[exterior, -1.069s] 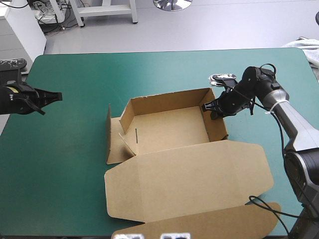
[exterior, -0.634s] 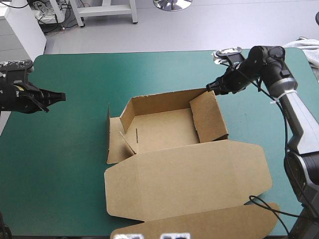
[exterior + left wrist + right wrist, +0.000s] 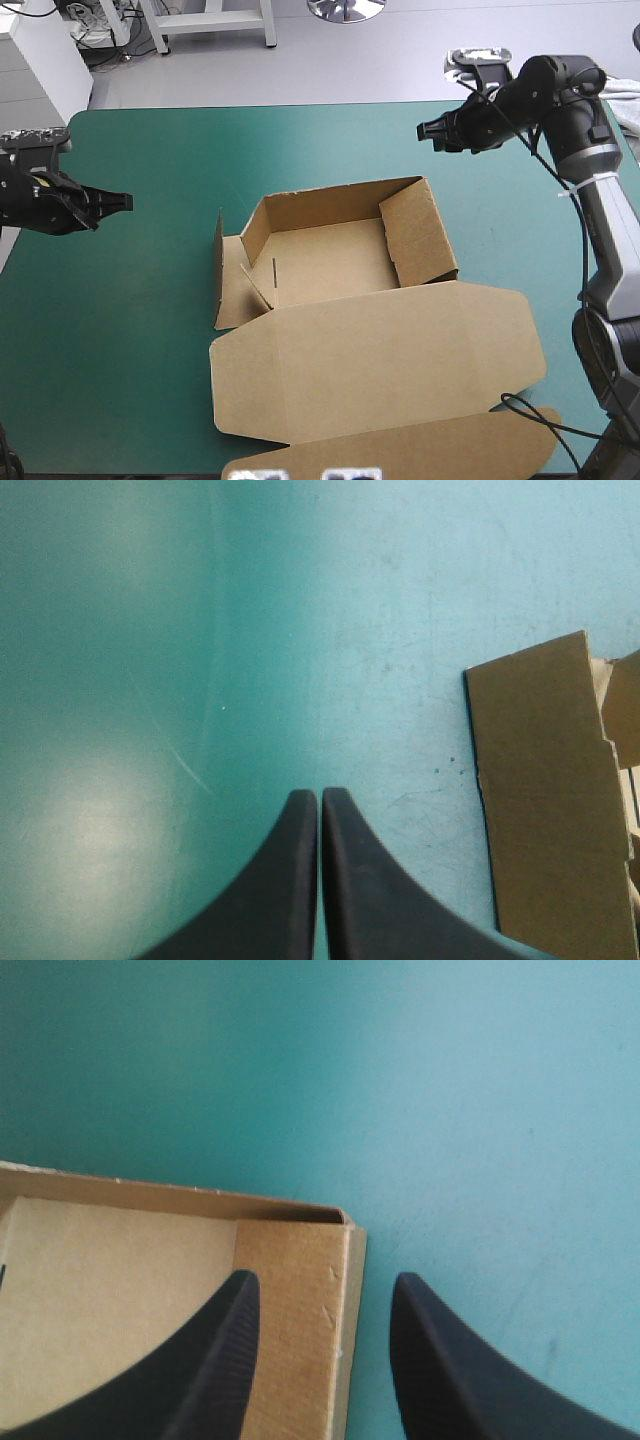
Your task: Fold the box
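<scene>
The brown box (image 3: 340, 255) stands as an open tray mid-table with far and right walls raised, its left flap (image 3: 232, 285) lying loose and the lid (image 3: 380, 360) flat toward the front. The right wall's inner panel (image 3: 415, 235) leans inward. My right gripper (image 3: 424, 130) hovers above the table beyond the box's far right corner (image 3: 345, 1222), open, holding nothing. My left gripper (image 3: 126, 202) is over bare cover left of the box, shut and empty; the box's left flap (image 3: 540, 800) lies ahead and to one side of it (image 3: 319, 798).
The teal-green cover (image 3: 140, 330) lies bare around the box. A further brown flap (image 3: 420, 450) reaches the table's front edge. A pale cloth (image 3: 620, 100) hangs at the far right corner.
My right gripper let go of the box's right wall, rose and drew back toward the far edge. The wall's inner panel tipped inward. My left gripper crept slightly toward the box.
</scene>
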Controlling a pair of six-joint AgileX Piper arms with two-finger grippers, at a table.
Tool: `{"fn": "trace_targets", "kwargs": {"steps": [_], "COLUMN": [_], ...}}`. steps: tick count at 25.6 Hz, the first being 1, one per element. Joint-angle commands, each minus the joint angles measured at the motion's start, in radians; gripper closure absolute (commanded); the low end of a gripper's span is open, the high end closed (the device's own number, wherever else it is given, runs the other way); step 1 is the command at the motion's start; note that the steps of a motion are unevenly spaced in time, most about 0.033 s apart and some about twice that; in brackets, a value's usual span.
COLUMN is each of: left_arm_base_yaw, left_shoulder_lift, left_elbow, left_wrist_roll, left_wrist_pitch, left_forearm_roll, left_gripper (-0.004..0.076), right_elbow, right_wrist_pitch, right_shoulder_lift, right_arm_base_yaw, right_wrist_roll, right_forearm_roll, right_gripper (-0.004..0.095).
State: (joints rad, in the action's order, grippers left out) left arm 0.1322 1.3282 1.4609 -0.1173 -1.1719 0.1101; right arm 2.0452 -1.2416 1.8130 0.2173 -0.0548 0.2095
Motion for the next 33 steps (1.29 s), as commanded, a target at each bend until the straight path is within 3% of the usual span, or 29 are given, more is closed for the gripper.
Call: {"fn": "trace_targets", "kwargs": {"steps": [1,20,27,28,33], "left_arm_base_yaw": [-0.001,-0.001,-0.001,-0.001,-0.001], "left_shoulder_lift": [-0.024,-0.022,-0.020,-0.020,-0.020], "left_elbow": [0.025,0.025,0.025,0.025,0.025], "left_wrist_roll": [0.000,0.000,0.000,0.000,0.002], "left_wrist_pitch": [0.028,-0.011,-0.028,-0.028,-0.024], "left_forearm_roll": [0.012,0.016,0.089,0.107,0.107], "left_gripper": [0.0727,0.0734,0.0734,0.0734,0.0734], "right_elbow": [-0.090,-0.278,-0.346,-0.346,-0.346], "right_wrist_pitch": [-0.013,-0.012,-0.012,-0.012,-0.012], "right_shoulder_lift": [-0.052,0.031,0.066,0.072,0.099], "right_arm_base_yaw": [-0.002,-0.002,-0.002,-0.002,-0.002], "right_wrist_roll": [-0.034,-0.117,-0.143,-0.143,-0.163], "right_forearm_roll": [0.055,0.107,0.188,0.192,0.195], "right_gripper": [0.0507,0.0507,0.0517,0.0539,0.0894]}}
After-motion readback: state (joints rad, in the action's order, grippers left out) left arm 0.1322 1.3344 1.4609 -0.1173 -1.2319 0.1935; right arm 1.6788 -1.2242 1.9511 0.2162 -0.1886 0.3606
